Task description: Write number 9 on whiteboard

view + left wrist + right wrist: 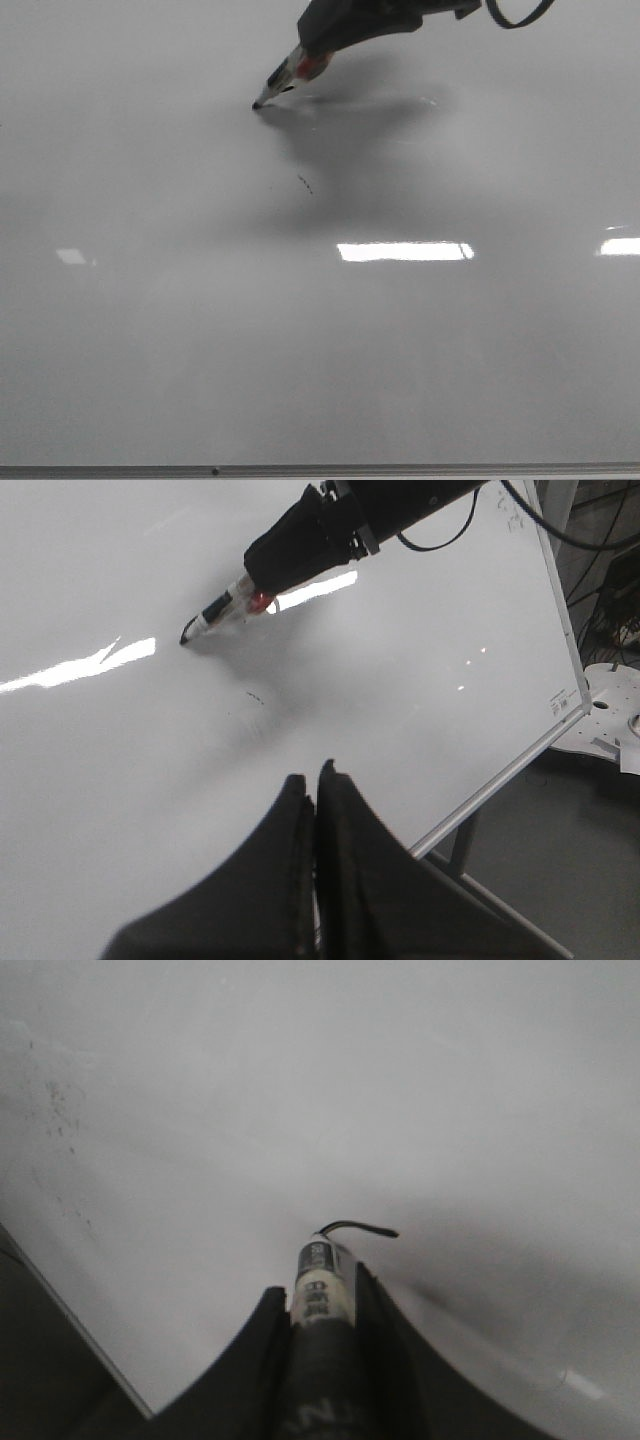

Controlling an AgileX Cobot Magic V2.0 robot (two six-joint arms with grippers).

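Note:
The whiteboard [200, 350] fills the front view, glossy and pale grey. My right gripper [312, 45] reaches in from the far right and is shut on a marker [287, 72] whose dark tip touches the board. In the right wrist view the marker [322, 1280] sits between the gripper's [318, 1290] fingers. Of the number 9 only a short curved black stroke [360, 1227] shows, running from the tip. My left gripper [315, 778] hangs shut and empty in front of the whiteboard [100, 780], nearer the front edge than the marker [225, 608].
A tiny dark dashed speck [305, 184] lies on the board just in front of the marker tip. The thin grey frame edge [320, 468] runs along the front. Beyond the board's right edge [500, 780] stand a leg [460, 848] and white equipment [610, 710].

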